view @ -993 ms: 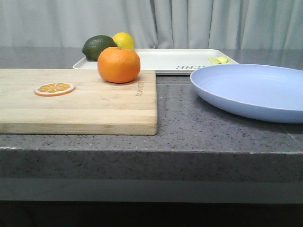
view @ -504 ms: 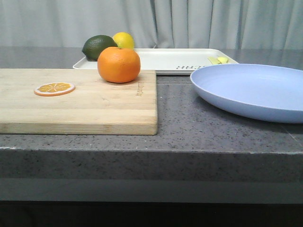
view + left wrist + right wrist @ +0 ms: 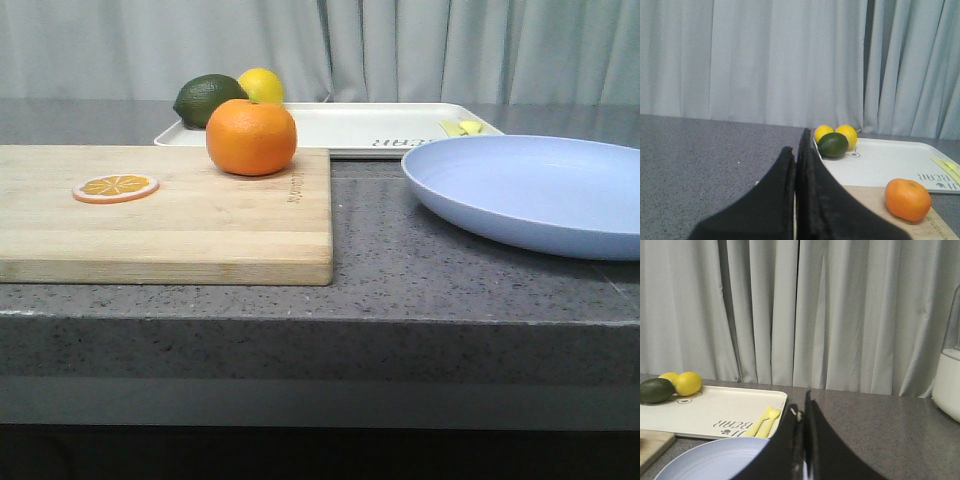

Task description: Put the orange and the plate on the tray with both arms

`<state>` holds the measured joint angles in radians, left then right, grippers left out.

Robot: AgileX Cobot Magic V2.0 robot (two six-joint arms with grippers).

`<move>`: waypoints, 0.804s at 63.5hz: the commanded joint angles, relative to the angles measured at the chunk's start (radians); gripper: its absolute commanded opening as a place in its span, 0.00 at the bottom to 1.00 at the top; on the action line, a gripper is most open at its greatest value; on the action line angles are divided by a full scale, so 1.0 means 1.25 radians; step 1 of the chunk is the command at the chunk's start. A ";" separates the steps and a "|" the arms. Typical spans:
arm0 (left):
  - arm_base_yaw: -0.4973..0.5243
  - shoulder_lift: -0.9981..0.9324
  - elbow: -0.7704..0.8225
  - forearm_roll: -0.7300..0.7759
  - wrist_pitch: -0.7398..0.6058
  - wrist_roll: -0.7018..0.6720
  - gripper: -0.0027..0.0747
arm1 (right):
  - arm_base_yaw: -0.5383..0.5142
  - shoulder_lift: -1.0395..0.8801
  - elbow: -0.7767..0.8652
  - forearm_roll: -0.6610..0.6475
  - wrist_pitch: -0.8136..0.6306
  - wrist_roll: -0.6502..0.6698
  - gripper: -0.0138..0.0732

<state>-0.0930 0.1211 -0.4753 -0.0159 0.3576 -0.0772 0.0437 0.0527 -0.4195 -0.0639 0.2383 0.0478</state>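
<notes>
The orange (image 3: pixel 251 137) sits on the far right corner of a wooden cutting board; it also shows in the left wrist view (image 3: pixel 907 199). The lavender-blue plate (image 3: pixel 540 190) lies on the counter at the right and shows in the right wrist view (image 3: pixel 715 460). The off-white tray (image 3: pixel 360 125) with dark lettering lies behind both, seen too in the left wrist view (image 3: pixel 890 162) and the right wrist view (image 3: pixel 705 410). Neither gripper shows in the front view. My left gripper (image 3: pixel 796 150) is shut and empty, left of the orange. My right gripper (image 3: pixel 801 410) is shut and empty over the plate's near side.
The wooden cutting board (image 3: pixel 200 215) carries a thin orange slice (image 3: pixel 115 187). A dark green lime (image 3: pixel 208 99) and lemons (image 3: pixel 846 135) sit at the tray's left end; yellow utensils (image 3: pixel 763 421) lie on its right end. A white container (image 3: pixel 947 390) stands far right.
</notes>
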 commanded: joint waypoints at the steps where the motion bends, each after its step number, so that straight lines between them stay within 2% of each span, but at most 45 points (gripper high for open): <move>1: -0.002 0.062 -0.081 0.000 0.011 -0.001 0.01 | -0.005 0.064 -0.073 -0.019 -0.004 -0.003 0.08; 13: -0.002 0.170 -0.188 0.000 0.087 -0.001 0.01 | -0.005 0.209 -0.190 -0.019 0.159 -0.003 0.08; 25: -0.002 0.236 -0.201 -0.005 0.106 -0.001 0.01 | -0.005 0.327 -0.215 -0.019 0.266 -0.003 0.08; 39: -0.002 0.268 -0.196 -0.010 0.104 -0.001 0.01 | -0.005 0.393 -0.215 -0.016 0.284 -0.003 0.08; 51: -0.002 0.295 -0.196 -0.010 0.153 -0.001 0.01 | -0.005 0.402 -0.213 -0.016 0.284 -0.003 0.08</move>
<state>-0.0930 0.4620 -0.6924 -0.0197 0.5915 -0.0772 0.0437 0.5437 -0.6533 -0.0745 0.6604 0.0478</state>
